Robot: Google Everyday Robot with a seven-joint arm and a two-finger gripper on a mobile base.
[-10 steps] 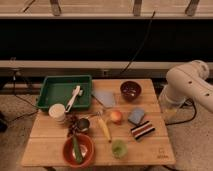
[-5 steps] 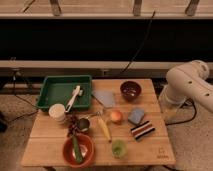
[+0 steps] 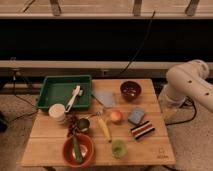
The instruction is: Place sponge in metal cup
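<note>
The sponge (image 3: 135,116), a small thick blue-grey block, lies on the right half of the wooden table (image 3: 155,152), just behind a black, red and white striped block (image 3: 142,130). The metal cup (image 3: 83,125), small and silver-grey, stands left of centre, about a hand's width of table and a banana away from the sponge. Only the white arm (image 3: 189,84) shows, folded beside the table's right edge. The gripper itself is out of view and nothing is held over the table.
A green tray (image 3: 52,92) with a white utensil is at the back left. A dark bowl (image 3: 130,90), a flat pale-blue square (image 3: 106,98), a white cup (image 3: 57,113), a peach-coloured fruit (image 3: 116,116), a banana (image 3: 103,129), a green cup (image 3: 118,148) and a red bowl (image 3: 70,155) also stand on the table.
</note>
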